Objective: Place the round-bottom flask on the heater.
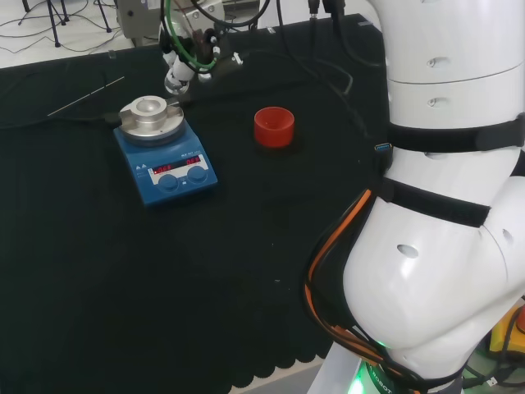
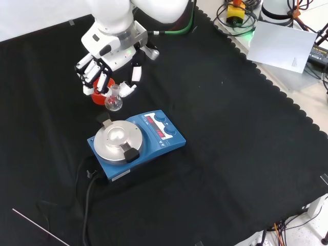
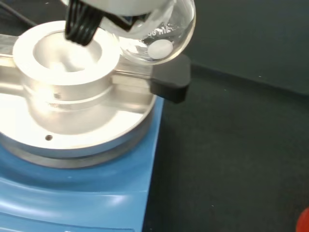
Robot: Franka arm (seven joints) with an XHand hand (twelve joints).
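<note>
The black and white robot hand holds a clear glass round-bottom flask by its neck, fingers curled about it. In the front view, the flask hangs upright above the black-cloth tabletop, between the red ribbed ring stand behind it and the blue heater with its round silver metal top in front. In the wrist view, the flask's bulb sits just beside the heater's raised metal cup, apparently not yet touching it; a small white patch is printed on the bulb. In the head view, the red stand stands well apart to the right of the heater.
</note>
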